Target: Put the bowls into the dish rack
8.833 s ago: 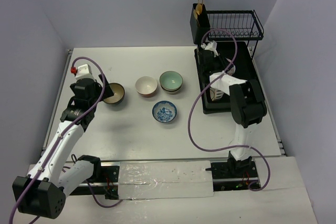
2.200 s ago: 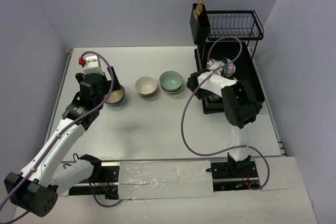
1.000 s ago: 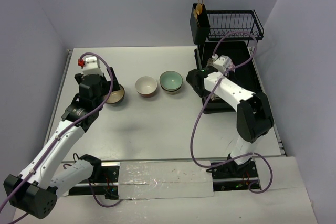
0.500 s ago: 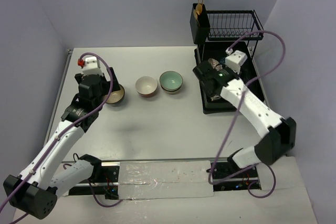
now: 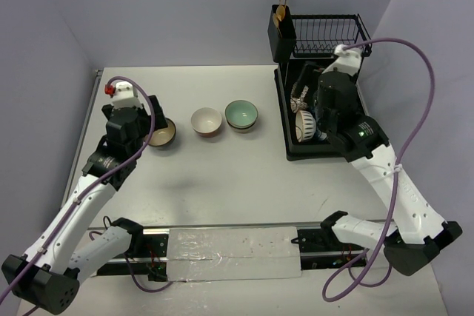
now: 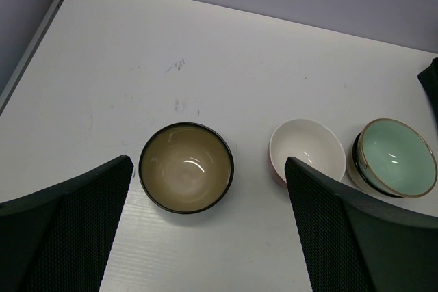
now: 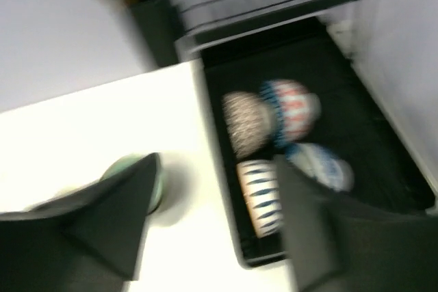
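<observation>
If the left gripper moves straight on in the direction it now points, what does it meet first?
Most likely the back wall; how far away it is remains unclear.

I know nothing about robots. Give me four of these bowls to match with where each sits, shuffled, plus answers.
1. tan round ceramic bowl with dark rim
2. white round bowl, reddish outside
3. mint green round bowl
4. blue-and-white striped bowl

A. inside the black dish rack
B. middle of the row on the white table
C. leftmost on the table
D. on the table, nearest the rack

Pairs: 1-C, 2-B, 3-D, 4-A
</observation>
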`<state>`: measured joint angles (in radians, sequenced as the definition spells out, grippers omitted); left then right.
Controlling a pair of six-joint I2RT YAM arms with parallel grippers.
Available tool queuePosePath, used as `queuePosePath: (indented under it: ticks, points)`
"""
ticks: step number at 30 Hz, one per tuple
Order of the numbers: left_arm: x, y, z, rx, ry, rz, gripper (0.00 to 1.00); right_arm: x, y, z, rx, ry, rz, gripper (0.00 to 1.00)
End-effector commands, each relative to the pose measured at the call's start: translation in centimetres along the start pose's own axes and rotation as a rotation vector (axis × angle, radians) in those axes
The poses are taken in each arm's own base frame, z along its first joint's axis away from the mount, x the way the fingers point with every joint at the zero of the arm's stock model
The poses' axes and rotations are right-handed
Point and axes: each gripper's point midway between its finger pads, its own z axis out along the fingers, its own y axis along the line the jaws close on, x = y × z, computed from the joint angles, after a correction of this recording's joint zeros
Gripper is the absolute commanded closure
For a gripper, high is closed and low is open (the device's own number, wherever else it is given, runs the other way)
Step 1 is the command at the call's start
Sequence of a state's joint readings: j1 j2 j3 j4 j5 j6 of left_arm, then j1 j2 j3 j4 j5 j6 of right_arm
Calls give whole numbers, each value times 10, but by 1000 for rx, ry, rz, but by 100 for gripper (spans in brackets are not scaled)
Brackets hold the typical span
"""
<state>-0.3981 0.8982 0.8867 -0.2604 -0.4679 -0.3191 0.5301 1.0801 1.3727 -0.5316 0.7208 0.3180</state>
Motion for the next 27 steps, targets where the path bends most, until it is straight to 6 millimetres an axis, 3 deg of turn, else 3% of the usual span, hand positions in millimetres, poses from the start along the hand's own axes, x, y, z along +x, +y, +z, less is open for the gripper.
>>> queuePosePath:
  ticks: [1, 3, 7, 9, 14, 15, 17, 18, 22, 24, 27]
  points:
    - [-3, -5, -2, 25, -1, -15, 1, 18, 76, -17, -421, 114, -6, 14]
    - [-2, -7, -1, 32, 8, -11, 1, 36, 93, -20, -508, 175, 2, 0]
    - [1, -7, 0, 32, 20, -8, 1, 76, 118, -22, -583, 278, 17, 0]
    - [1, -7, 1, 26, 24, -8, 1, 98, 125, -14, -549, 318, -6, 0]
    - [6, -7, 3, 21, 49, -5, 1, 151, 139, 13, -417, 453, 29, 10]
    - [6, -6, 4, 19, 51, -4, 1, 172, 140, 26, -360, 486, 14, 12]
    - [8, -6, 4, 17, 58, -2, 1, 183, 144, 38, -299, 512, 35, 12]
    - [7, -6, 4, 17, 55, -4, 1, 202, 144, 50, -249, 538, 14, 13]
    - [8, -6, 4, 21, 55, -3, 1, 226, 154, 74, -174, 586, 18, 19]
    - [7, -6, 3, 21, 54, -5, 1, 245, 154, 85, -138, 620, 30, 22]
    - [7, -6, 3, 24, 54, -9, 1, 257, 151, 101, -95, 640, 67, 28]
